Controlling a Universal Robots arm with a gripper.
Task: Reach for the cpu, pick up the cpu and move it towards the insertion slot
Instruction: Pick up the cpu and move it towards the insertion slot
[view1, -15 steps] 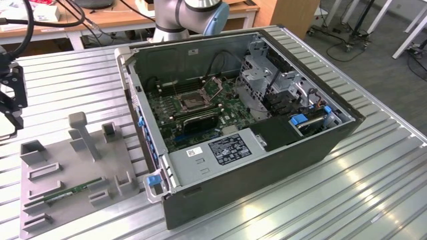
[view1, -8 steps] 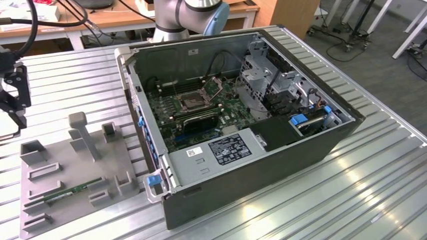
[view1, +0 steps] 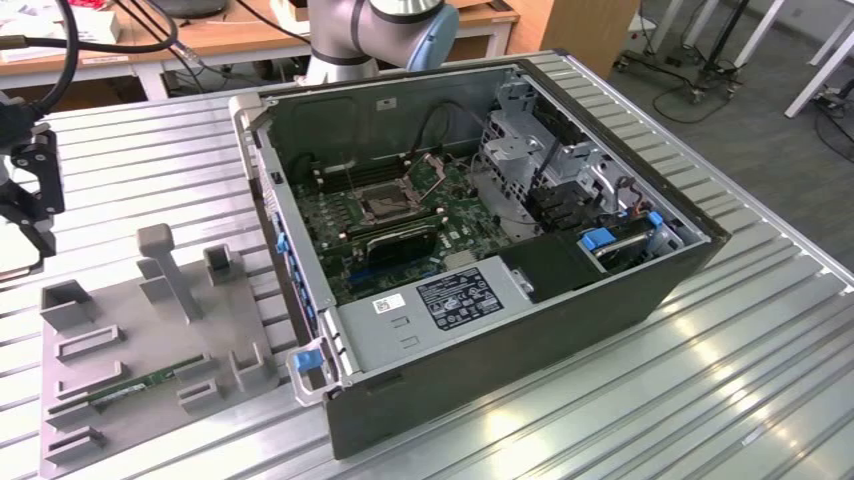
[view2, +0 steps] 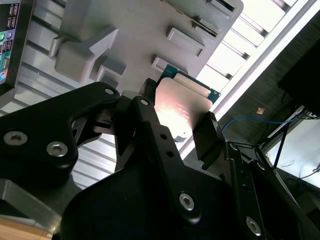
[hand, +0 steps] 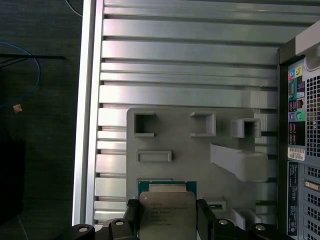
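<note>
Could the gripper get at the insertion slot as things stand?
Probably yes. The gripper, shut on the cpu, is over the grey tray beside the case. The case's side is open and the insertion slot faces up, apparently with nothing over it.

A robotics lab: slatted metal bench (view1: 747, 380), opened computer case (view1: 534, 350).
</note>
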